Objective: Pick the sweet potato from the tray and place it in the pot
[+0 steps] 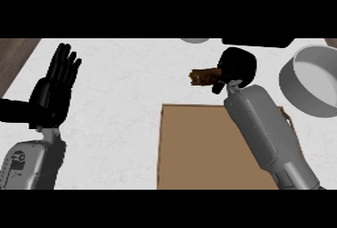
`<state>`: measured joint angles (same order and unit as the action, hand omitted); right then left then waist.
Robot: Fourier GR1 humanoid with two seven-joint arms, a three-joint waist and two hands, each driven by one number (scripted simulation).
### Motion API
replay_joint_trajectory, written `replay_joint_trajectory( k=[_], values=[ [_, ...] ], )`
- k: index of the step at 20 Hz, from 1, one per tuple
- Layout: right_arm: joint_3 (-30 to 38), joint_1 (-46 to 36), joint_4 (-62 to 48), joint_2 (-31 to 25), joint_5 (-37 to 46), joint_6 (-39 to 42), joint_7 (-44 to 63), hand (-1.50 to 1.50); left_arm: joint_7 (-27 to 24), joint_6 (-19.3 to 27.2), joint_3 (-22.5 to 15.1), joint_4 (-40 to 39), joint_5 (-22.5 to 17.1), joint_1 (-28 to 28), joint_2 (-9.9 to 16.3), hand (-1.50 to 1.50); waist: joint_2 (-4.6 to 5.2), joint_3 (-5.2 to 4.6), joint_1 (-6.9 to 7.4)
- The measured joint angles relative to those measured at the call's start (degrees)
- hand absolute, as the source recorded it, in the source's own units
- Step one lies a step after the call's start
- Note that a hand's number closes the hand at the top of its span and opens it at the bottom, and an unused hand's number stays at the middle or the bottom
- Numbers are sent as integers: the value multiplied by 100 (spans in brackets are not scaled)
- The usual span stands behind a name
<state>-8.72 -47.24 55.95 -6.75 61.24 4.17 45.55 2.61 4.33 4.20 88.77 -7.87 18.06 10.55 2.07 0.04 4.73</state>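
Observation:
A brown sweet potato point(204, 76) is held above the white counter, just past the far edge of the tan tray point(204, 151). My right hand point(237, 67) is curled round its right end and hides part of it. The grey pot point(314, 82) stands to the right of that hand, a short gap away, its inside showing nothing in it. At the left, my left hand point(56, 84) rests open with its fingers pointing up, well away from the tray.
A black object point(256, 42) and a pale round thing point(195, 40) lie at the counter's far edge. Dark wood point(14, 53) shows beyond the counter's left edge. My right forearm point(263, 129) crosses the tray's right side.

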Motion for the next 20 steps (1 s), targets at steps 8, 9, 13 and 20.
replay_joint_trajectory(
  k=[8, 9, 13, 20],
  values=[
    [389, -1182, -883, -337, 1476, -1126, 1643, 150, 31, 26, -117, -84, 70, 158, -78, 0, 11, -18, 116],
    [421, -1300, -966, -403, 1663, -1200, 1723, 150, 38, 15, -114, -100, 69, 154, -66, 0, 3, -18, 105],
    [497, -1643, -1311, -578, 2427, -1392, 2015, 150, 56, 26, -102, -113, 87, 138, -51, 0, -36, -17, 47],
    [856, -1703, -1531, -748, 3233, -1669, 2287, 150, 143, 118, 52, -126, 87, 136, 27, 0, -126, -9, -212]
  ],
)
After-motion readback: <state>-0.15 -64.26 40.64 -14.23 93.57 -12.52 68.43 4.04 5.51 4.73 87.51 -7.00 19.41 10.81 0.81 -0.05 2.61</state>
